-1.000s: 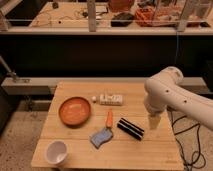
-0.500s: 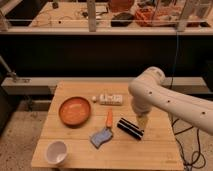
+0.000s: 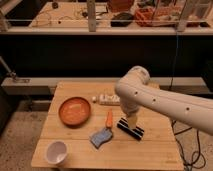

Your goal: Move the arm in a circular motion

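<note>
The arm (image 3: pixel 160 100) is a thick cream-white tube that enters from the right edge and bends at a rounded joint above the wooden table (image 3: pixel 65 140). Its lower segment points down to the small tan gripper (image 3: pixel 132 122), which hangs just over the black rectangular object (image 3: pixel 131 130) at the table's middle right. An orange carrot (image 3: pixel 109 119) and a blue-grey sponge (image 3: pixel 101 137) lie just left of the gripper.
An orange bowl (image 3: pixel 75 110) sits at the table's left. A white cup (image 3: pixel 56 152) stands near the front left corner. A white packet (image 3: pixel 109 99) lies at the back, partly behind the arm. A pale railing and benches stand behind the table.
The arm's elbow joint and its lower segment have swung left across the table, from the right edge toward the middle, bringing the gripper over the black object.
</note>
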`<state>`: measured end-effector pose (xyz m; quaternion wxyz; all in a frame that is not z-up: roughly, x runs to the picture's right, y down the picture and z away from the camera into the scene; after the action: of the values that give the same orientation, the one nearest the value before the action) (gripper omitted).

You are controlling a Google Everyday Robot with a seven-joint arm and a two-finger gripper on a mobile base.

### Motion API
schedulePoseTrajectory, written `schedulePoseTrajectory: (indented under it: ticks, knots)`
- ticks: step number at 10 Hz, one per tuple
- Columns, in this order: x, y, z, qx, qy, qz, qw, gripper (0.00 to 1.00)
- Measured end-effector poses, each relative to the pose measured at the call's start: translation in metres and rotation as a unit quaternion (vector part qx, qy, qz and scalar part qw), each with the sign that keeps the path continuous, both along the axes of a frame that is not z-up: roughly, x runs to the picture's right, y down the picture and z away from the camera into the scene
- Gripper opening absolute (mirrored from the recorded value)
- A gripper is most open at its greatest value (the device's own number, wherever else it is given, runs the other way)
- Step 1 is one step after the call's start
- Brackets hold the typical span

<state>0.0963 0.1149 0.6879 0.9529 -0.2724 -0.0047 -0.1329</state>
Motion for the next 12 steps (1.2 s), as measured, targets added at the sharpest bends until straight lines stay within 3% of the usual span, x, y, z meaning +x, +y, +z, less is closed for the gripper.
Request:
schedulePoseTrajectory:
  ticks: [8, 12]
  knots:
    - [-0.054, -0.031, 0.016, -0.003, -0.019, -0.036, 0.9992, 0.8]
    - [-0.057, -0.054, 0.027, 0.0, -0.018, -0.032, 0.9993, 0.8]
